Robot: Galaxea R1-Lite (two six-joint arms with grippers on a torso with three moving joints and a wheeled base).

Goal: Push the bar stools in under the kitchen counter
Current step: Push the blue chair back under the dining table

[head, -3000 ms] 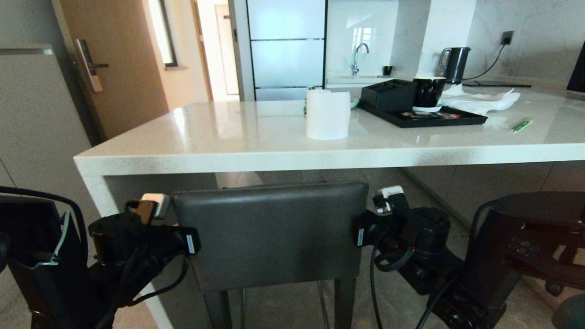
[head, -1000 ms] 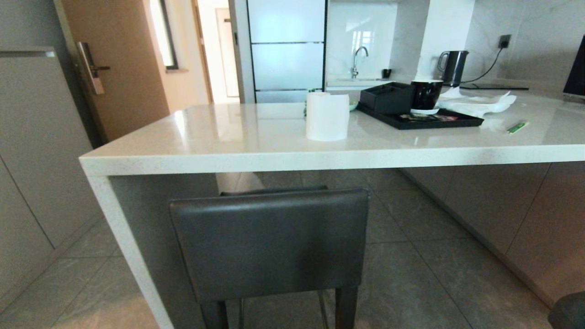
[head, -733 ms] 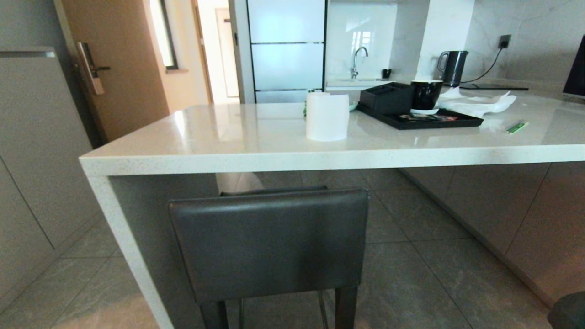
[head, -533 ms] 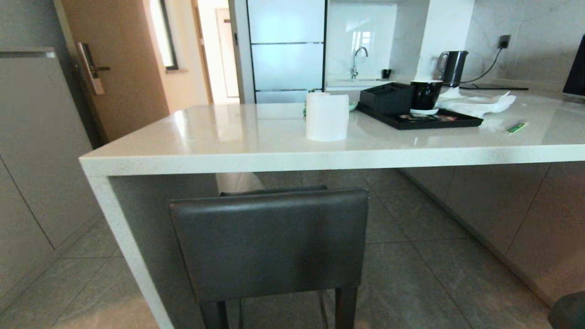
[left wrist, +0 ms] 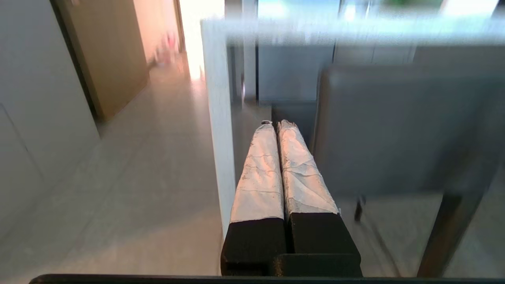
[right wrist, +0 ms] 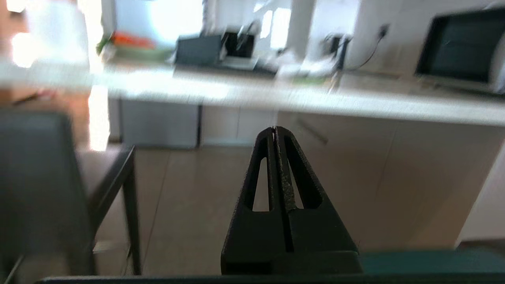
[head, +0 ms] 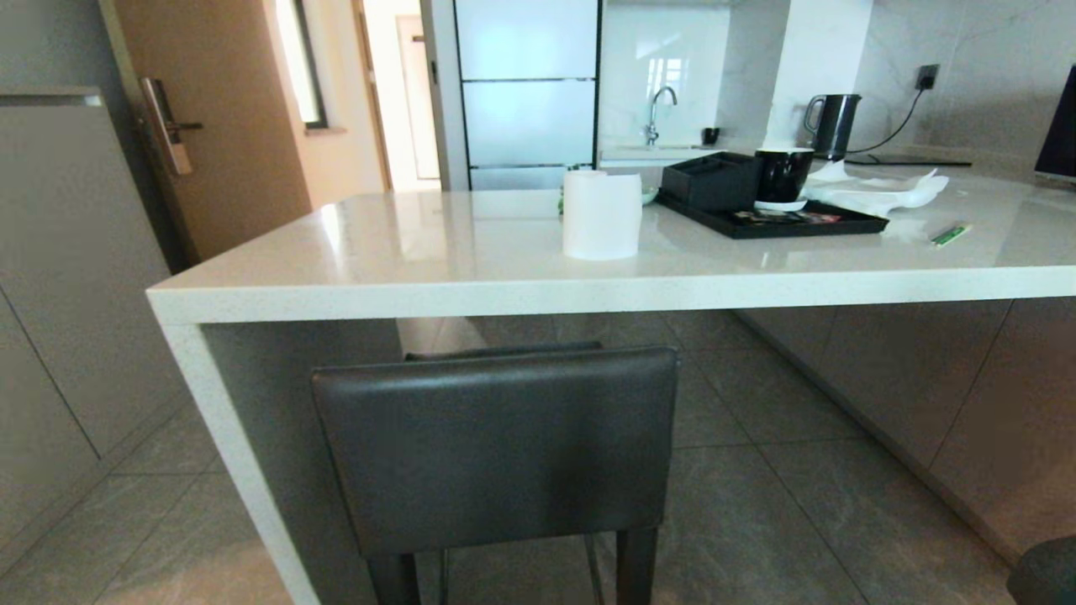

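Both grippers, left gripper [left wrist: 276,124] and right gripper [right wrist: 275,129], closed beside dark-grey stool [head: 500,445].

No text, label, brand, number or sign can be read on anything in these views.

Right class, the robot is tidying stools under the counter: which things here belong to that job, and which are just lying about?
Belongs to the job:
- grey stool
- counter
- teal stool, only an edge showing

Just lying about:
- paper roll
- black tray
- mug
- kettle
- green pen
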